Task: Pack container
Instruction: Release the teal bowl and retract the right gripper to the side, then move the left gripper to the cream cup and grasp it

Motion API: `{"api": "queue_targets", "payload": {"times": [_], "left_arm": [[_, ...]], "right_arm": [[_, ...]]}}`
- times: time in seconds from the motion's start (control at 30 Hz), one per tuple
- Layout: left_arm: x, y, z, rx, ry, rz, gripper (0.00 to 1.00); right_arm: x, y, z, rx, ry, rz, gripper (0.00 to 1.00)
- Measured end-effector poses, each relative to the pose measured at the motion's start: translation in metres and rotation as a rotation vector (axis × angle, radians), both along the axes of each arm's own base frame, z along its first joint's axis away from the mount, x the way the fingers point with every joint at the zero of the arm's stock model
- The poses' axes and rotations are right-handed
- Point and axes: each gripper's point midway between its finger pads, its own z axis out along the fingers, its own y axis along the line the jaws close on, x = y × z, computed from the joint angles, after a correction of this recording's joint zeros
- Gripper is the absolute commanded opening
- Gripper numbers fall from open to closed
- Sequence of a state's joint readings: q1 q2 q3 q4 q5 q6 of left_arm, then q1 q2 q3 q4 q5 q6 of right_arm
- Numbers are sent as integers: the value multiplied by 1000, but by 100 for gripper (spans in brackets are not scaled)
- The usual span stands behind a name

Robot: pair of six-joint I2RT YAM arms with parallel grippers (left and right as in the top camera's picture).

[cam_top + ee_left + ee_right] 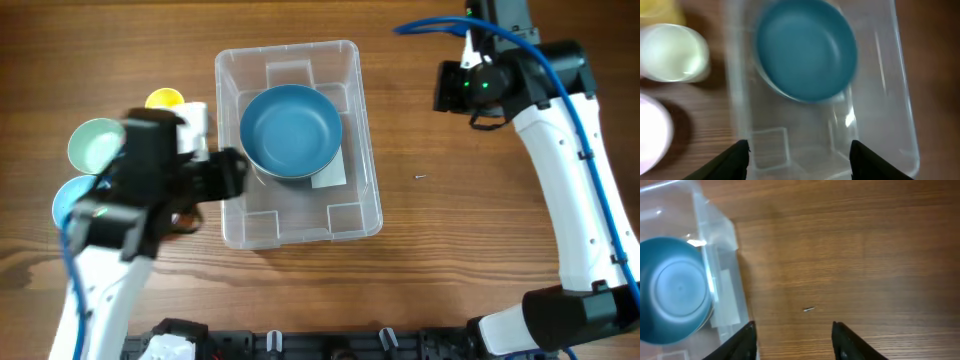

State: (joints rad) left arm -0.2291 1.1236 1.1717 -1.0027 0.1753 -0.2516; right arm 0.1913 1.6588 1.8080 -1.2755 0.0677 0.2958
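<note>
The clear plastic container [298, 228] sits in the middle of the table with a dark blue bowl [291, 132] inside its far half. It also shows in the left wrist view [900, 125] and the right wrist view [722, 245]. The blue bowl shows there too [807, 50] [672, 287]. My left gripper [799, 162] is open and empty, at the container's left near edge [232, 175]. My right gripper [794, 342] is open and empty, held high to the right of the container [450, 88].
Left of the container stand a yellow cup [165, 99], a pale green bowl [95, 143] and a light blue bowl [68, 198]. The left wrist view shows a pale green bowl [671, 52] and a pinkish bowl [652, 132]. A tiny speck [421, 178] lies on the wood.
</note>
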Motion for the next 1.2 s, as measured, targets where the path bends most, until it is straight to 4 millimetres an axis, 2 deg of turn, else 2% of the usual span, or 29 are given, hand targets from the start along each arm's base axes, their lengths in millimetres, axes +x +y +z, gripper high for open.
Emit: {"api": "queue_targets", "payload": {"times": [0.03, 0.07, 0.1, 0.13, 0.17, 0.2, 0.27, 0.3, 0.4, 0.43, 0.53, 0.73, 0.9, 0.93, 1.0, 1.1, 1.2], "left_arm": [[0, -14, -8, 19, 20, -49, 68], [1, -33, -19, 55, 37, -109, 67], [2, -45, -27, 72, 48, -145, 62], [4, -60, -35, 91, 56, -187, 53], [7, -75, -44, 104, 58, -222, 49], [9, -82, -52, 116, 67, -244, 40], [15, -91, -71, 142, 103, -260, 25], [18, -93, -88, 159, 146, -258, 19], [20, -93, -121, 205, 233, -260, 11], [19, -92, -134, 222, 270, -259, 10], [17, -90, -155, 250, 329, -261, 11], [18, -79, -176, 332, 371, -240, 13], [41, -79, -176, 368, 276, -236, 29], [49, -82, -174, 365, 241, -232, 29], [52, -83, -173, 364, 224, -232, 29], [47, -79, -175, 381, 248, -238, 30], [26, -66, -172, 427, 341, -250, 43]], "right_arm": [[1, -8, 0, -1, 0, -17, 18], [2, -20, -1, -6, 5, -40, 9], [2, -32, -1, -4, 7, -69, 7], [3, -47, -1, -4, 10, -103, 7], [3, -59, -1, -4, 12, -136, 7], [2, -67, -1, -3, 13, -155, 7], [2, -71, -1, -4, 13, -166, 7], [2, -71, -1, -4, 13, -162, 7], [2, -69, -1, 3, 14, -154, 7], [2, -68, -1, 7, 14, -152, 7], [2, -67, -2, 14, 14, -149, 7], [2, -66, -2, 17, 15, -148, 6], [2, -66, -2, 17, 15, -148, 6], [2, -66, -2, 17, 15, -148, 6], [2, -66, -2, 17, 15, -148, 6], [2, -66, -2, 17, 15, -148, 6], [2, -66, -2, 17, 15, -148, 6]]}}
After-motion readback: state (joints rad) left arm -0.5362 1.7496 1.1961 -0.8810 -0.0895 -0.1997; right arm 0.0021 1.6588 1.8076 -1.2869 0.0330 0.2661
